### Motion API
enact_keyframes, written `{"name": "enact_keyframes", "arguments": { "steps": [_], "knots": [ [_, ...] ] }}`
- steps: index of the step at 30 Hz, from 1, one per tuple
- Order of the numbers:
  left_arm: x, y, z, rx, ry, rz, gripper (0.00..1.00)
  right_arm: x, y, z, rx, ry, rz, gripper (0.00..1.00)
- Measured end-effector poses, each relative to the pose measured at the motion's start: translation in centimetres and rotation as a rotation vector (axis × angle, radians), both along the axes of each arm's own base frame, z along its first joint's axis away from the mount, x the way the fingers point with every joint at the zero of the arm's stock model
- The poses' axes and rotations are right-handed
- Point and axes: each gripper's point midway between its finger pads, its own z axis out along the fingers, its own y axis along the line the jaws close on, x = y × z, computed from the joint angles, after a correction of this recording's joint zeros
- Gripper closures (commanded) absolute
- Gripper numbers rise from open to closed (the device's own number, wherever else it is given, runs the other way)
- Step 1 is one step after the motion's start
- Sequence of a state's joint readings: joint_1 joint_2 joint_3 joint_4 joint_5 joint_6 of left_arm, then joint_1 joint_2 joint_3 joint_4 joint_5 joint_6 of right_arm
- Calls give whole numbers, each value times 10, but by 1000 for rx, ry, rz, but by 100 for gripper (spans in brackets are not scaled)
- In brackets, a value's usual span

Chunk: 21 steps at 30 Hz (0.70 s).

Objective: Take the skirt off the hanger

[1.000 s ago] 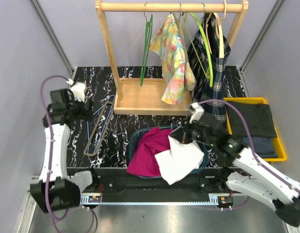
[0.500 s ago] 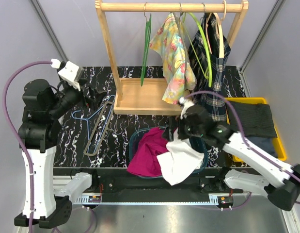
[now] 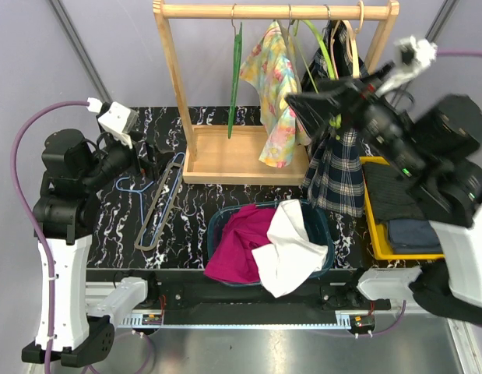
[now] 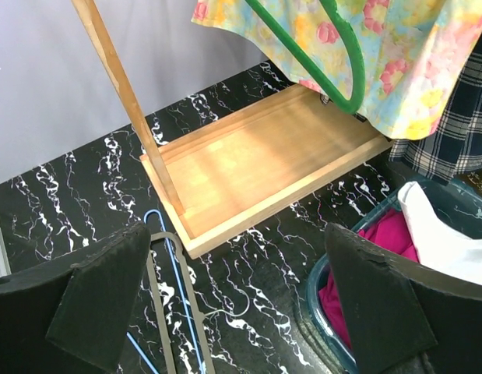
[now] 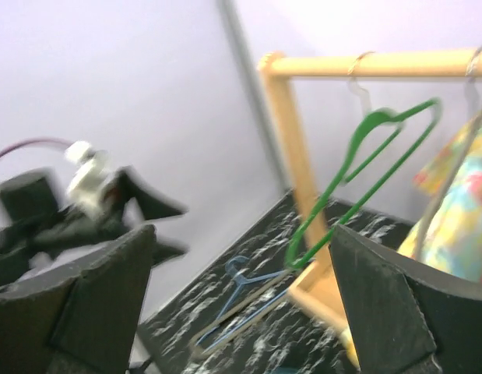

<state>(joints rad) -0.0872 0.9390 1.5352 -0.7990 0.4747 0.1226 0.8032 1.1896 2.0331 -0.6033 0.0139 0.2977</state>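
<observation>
The skirt [image 3: 339,167], dark plaid, hangs from a wooden hanger [image 3: 354,62] at the right end of the rack [image 3: 174,78]; its edge shows in the left wrist view [image 4: 452,148]. My right gripper [image 3: 322,101] is raised to rack height right in front of the skirt's top, open and empty. Its wrist view looks left past the open right gripper [image 5: 241,304] at a green hanger [image 5: 357,179]. My left gripper [image 3: 149,156] hovers open over the table's left side, empty in the left wrist view [image 4: 237,312] too.
A floral garment [image 3: 281,86] hangs beside the skirt, and an empty green hanger [image 3: 235,78] further left. A teal basket [image 3: 216,222] near the front holds pink [image 3: 237,241] and white [image 3: 291,249] clothes. Grey and blue hangers [image 3: 159,202] lie on the table's left. A yellow tray [image 3: 396,161] with folded clothes sits at right.
My right gripper opened, let go of the white cloth at the basket and swung up to the rack. The left arm rose from low on the left and now holds still.
</observation>
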Motion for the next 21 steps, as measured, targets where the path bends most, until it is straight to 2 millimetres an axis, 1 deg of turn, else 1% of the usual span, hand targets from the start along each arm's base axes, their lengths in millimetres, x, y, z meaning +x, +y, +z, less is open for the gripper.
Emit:
{"name": "enact_keyframes", "arguments": {
  "steps": [1, 3, 4, 6, 7, 8, 10, 12, 14, 16, 17, 19, 21],
  "knots": [
    [-1, 0, -1, 0, 1, 0, 1, 12, 1, 5, -17, -20, -43, 1],
    [-3, 0, -4, 0, 2, 0, 1, 42, 10, 9, -65, -46, -130, 4],
    [-4, 0, -6, 0, 6, 0, 1, 60, 18, 8, -97, -58, -173, 7],
    [-5, 1, -12, 2, 13, 0, 1, 95, 32, -2, -170, -67, -255, 8],
    [-6, 1, -15, 5, 19, 0, 1, 113, 42, -13, -217, -61, -285, 9],
    [-7, 1, -19, 6, 25, 0, 1, 133, 52, -30, -276, -46, -319, 9],
    [-8, 1, -26, 10, 36, -1, 1, 160, 68, -57, -369, -28, -359, 9],
    [-8, 1, -31, 14, 42, -2, 1, 182, 81, -83, -458, -16, -383, 10],
    [-9, 1, -33, 18, 43, -3, 1, 194, 87, -98, -519, -18, -400, 10],
    [-10, 2, -36, 23, 43, -4, 1, 197, 84, -98, -546, -35, -417, 11],
    [-10, 2, -37, 25, 43, -5, 1, 197, 82, -95, -548, -44, -425, 11],
    [-12, 2, -39, 29, 40, -6, 1, 193, 77, -77, -518, -82, -440, 11],
    [-13, 2, -42, 32, 42, -6, 1, 185, 70, -59, -475, -115, -447, 11]
  ]
}}
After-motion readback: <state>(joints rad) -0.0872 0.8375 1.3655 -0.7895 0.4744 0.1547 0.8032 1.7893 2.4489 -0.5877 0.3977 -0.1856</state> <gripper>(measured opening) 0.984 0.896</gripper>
